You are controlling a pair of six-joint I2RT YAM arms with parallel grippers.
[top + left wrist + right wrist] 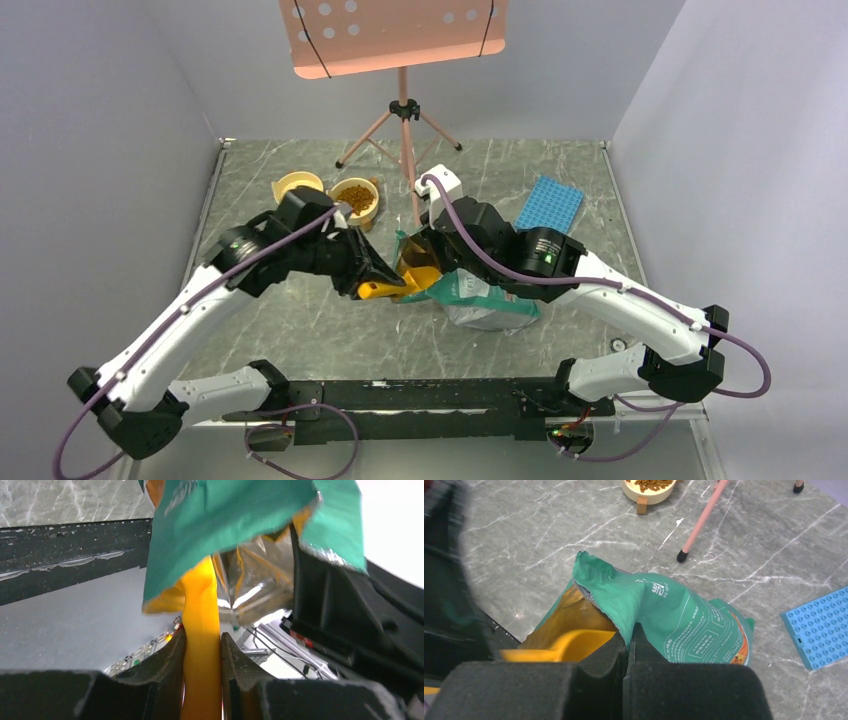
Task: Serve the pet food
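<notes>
Grey marbled tabletop [300,320] filled the overhead view, where the pet food [353,190], tiny brown pellets, lay heaped in a cream bowl [366,212] beyond the arms. From the left wrist, the left gripper [202,642] clamped a yellow scoop [200,595] reaching into the teal bag [225,520]. From the right wrist, the right gripper [628,642] pinched the bag's torn rim; its white print was unreadable.

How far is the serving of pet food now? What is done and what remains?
Done: one bowl holds pet food; the other bowl looks empty. In hand: the right gripper pinches the bag by its rim, and the left gripper grips the yellow scoop, its head inside the bag. Left: lift the scoop out and pour; whether it is loaded is hidden.
</notes>
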